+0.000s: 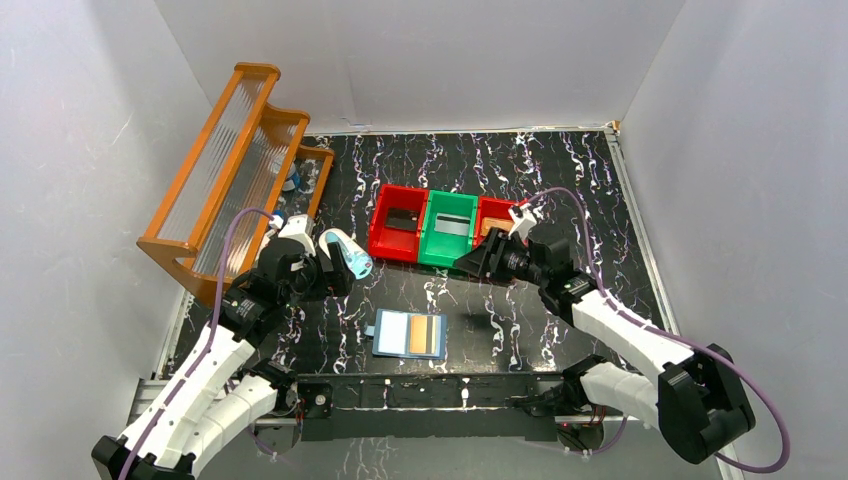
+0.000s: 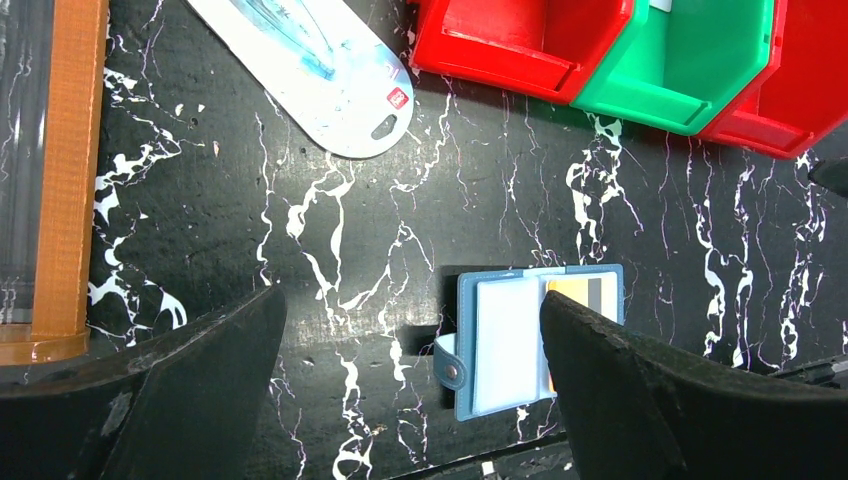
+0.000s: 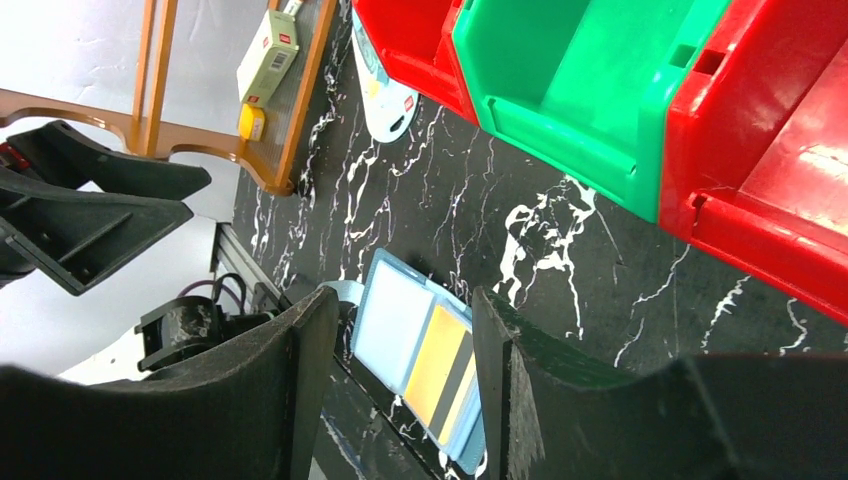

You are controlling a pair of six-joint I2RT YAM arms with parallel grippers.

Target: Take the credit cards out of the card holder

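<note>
A robotics lab cell: plain white panel walls (image 1: 450,60) enclose a black white-veined worktop (image 1: 560,180) with a white-and-black left robot arm (image 1: 215,365) and right robot arm (image 1: 630,335).

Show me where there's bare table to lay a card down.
Widest free patch: the dark tabletop between the wallet and the right arm. Also bare: the strip between the bins and the back wall. Crowded: the left side, where the rack, oval case and left arm bunch together.

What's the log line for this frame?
left gripper: open, empty | right gripper: open, empty | card holder: open on table | orange card: in pocket
</note>
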